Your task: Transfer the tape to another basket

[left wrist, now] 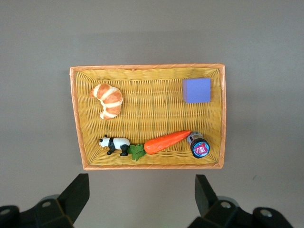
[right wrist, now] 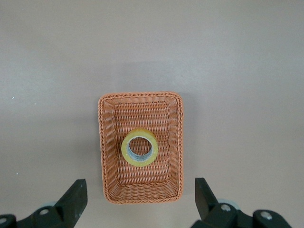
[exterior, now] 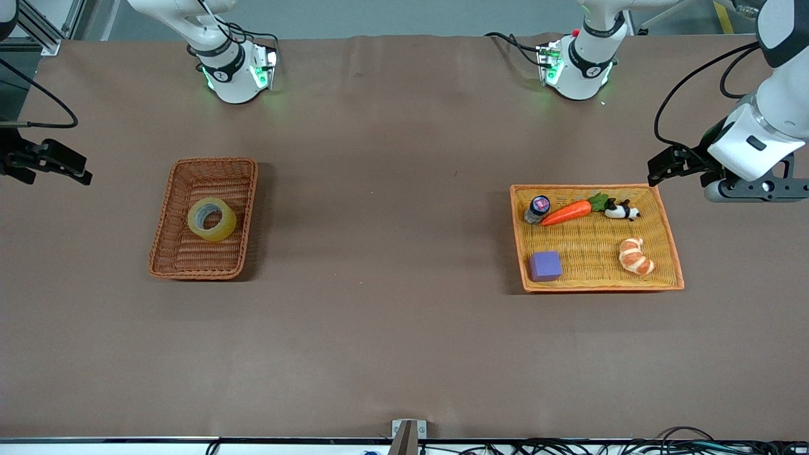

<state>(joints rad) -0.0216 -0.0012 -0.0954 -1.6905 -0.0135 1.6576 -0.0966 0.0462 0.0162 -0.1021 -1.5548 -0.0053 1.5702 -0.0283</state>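
Tape [exterior: 212, 219] mid-basket [exterior: 165, 222], clear of its walls; left gripper [left wrist: 139, 199] and right gripper [right wrist: 139, 202] wide, high over the table ends

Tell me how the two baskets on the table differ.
The reddish-brown basket is narrower with raised sides; the yellow tray is wider and shallower. The basket holds only the tape; the tray holds a carrot, croissant, purple block, toy panda and small bottle. Both are woven and rectangular.
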